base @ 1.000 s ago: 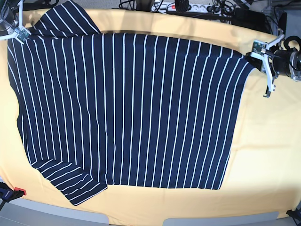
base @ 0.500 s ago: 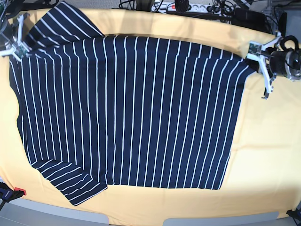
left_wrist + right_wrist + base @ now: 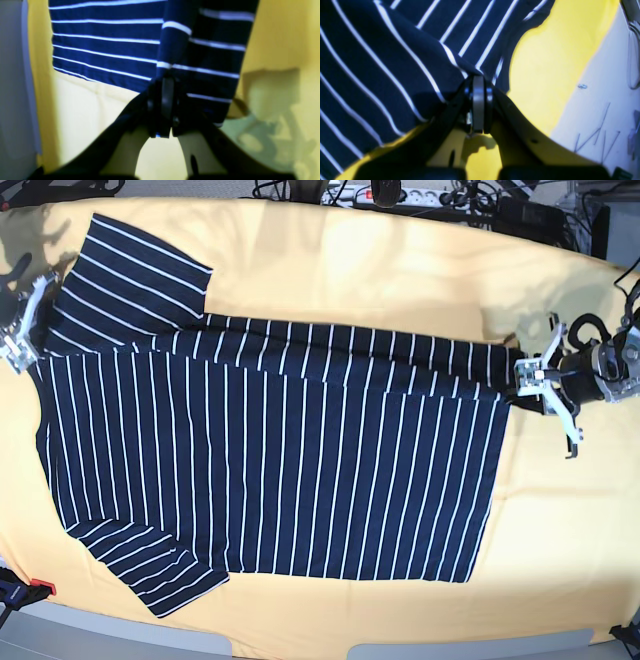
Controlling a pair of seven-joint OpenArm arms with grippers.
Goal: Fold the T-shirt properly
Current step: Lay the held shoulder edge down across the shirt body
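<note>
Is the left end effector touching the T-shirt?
Touching. The left wrist view shows the left end effector shut on the T-shirt edge, cloth pinched between its fingers.

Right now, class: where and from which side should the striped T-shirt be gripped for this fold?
Grip the T-shirt at its far edge's two end corners, from the outer sides. That edge is straight and lifts evenly, as both end effectors, left and right, show.

I see a dark navy cloth T-shirt (image 3: 270,460) with thin white stripes, lying on the yellow fabric table cover (image 3: 560,520); beside my black right pincer (image 3: 478,105), pale grey floor (image 3: 602,105).
</note>
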